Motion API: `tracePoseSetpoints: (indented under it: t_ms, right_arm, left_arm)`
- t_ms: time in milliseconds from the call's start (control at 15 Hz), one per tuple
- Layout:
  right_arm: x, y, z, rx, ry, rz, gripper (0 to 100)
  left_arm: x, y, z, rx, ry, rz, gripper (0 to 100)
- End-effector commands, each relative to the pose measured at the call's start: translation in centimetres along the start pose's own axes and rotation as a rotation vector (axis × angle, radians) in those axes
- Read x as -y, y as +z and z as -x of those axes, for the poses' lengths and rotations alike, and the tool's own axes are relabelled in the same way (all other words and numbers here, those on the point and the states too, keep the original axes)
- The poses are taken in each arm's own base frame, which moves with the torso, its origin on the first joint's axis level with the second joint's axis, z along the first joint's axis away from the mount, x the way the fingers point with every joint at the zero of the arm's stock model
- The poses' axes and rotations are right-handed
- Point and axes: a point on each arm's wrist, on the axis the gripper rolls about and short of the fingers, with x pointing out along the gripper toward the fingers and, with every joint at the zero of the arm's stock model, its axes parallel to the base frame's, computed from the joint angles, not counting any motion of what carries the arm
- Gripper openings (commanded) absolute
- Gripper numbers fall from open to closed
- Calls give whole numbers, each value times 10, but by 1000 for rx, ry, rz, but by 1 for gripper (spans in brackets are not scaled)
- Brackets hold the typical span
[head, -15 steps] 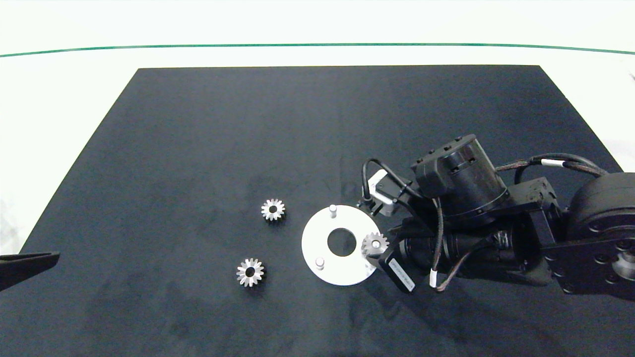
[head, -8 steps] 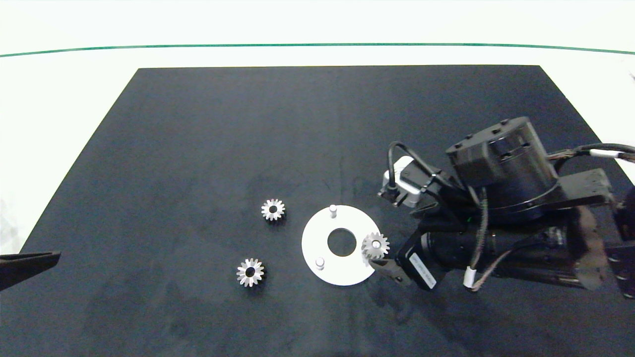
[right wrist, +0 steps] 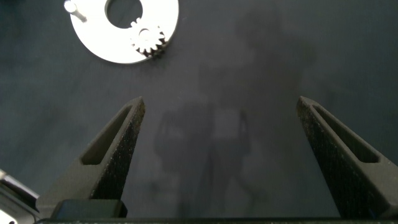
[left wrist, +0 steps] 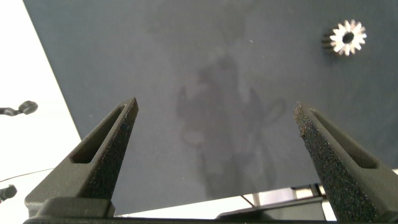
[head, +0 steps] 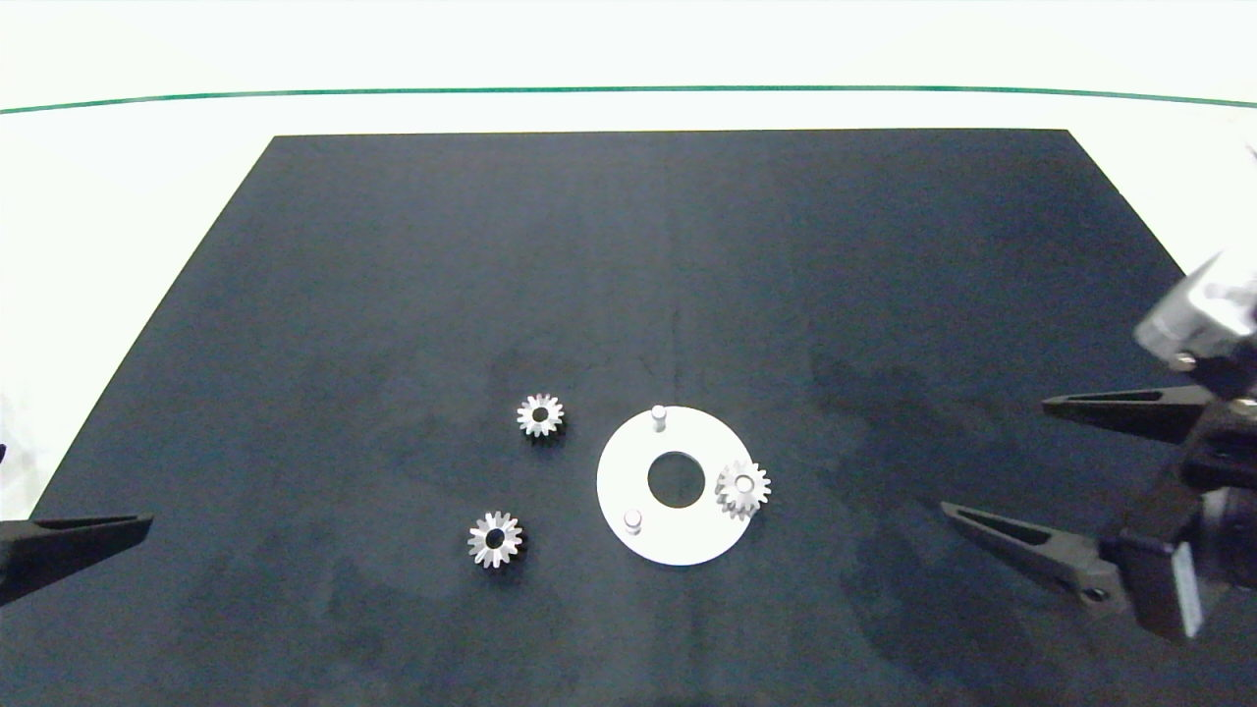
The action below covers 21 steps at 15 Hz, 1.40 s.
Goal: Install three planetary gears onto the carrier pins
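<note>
A white ring-shaped disc [head: 678, 540] lies on the black mat, right of centre. One planetary gear [head: 743, 488] sits on its right-hand carrier pin. The far pin [head: 659, 416] and the near-left pin [head: 633, 518] stand bare. Left of the disc lie two loose gears, one farther [head: 540, 415] and one nearer [head: 495, 539]. My right gripper [head: 995, 456] hangs open and holds nothing, well to the right of the disc; its wrist view shows the disc [right wrist: 93, 37] and the mounted gear [right wrist: 147, 40] beyond it. My left gripper [left wrist: 216, 107] is open at the mat's left edge, with a loose gear [left wrist: 346, 37] ahead.
The black mat [head: 628, 255] covers most of a white table [head: 118, 196]. A green line [head: 628, 89] runs across the table's far side. Only one left finger [head: 79, 538] shows in the head view, at the picture's left edge.
The right arm has pulled back to the right, away from the disc, leaving the gear on its pin; its fingers now stand wide open. The left finger has crept slightly inward.
</note>
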Motion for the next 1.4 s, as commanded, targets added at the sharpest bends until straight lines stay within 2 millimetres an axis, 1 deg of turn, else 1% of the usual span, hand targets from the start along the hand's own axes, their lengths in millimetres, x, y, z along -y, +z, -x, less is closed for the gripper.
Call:
tracePoseSetpoints:
  t_ms: [67, 200, 333, 400, 467, 600, 667, 800, 867, 933, 1067, 1267, 1400]
  right_arm:
    - [13, -18, 59, 180, 45, -49, 100]
    - [15, -19, 70, 227, 73, -50, 100]
    - [20, -15, 82, 278, 67, -60, 100]
    - [21, -16, 86, 290, 65, -61, 100]
    - [21, -18, 89, 297, 63, -63, 100]
    - [22, -19, 92, 303, 62, -61, 100]
    - [22, -19, 91, 302, 62, -61, 100]
    - [21, -19, 91, 301, 64, -60, 100]
    - [21, -19, 91, 301, 64, -60, 100]
    - [21, -19, 91, 301, 65, -60, 100]
    - [21, -19, 90, 302, 74, -57, 100]
    - [20, -19, 89, 295, 78, -54, 100]
    - [20, -19, 89, 297, 78, -54, 100]
  left_arm:
    - [19, 4, -21, -56, -156, -63, 100]
    - [37, 10, -36, -92, -253, -87, 100]
    - [60, 18, -55, -132, -327, -56, 100]
    - [71, 19, -65, -143, -356, -52, 100]
    - [81, 17, -75, -111, -382, -66, 100]
    - [95, 12, -94, -43, -361, -76, 100]
    - [99, 10, -100, -44, -357, -78, 100]
    - [102, 9, -108, -69, -314, -88, 100]
    - [103, 8, -113, -82, -247, -99, 100]
    - [106, 7, -114, -82, -201, -109, 100]
    - [116, 6, -109, -73, -238, -132, 100]
    - [123, 5, -113, -73, -250, -134, 100]
    - [132, 4, -109, -57, -283, -134, 100]
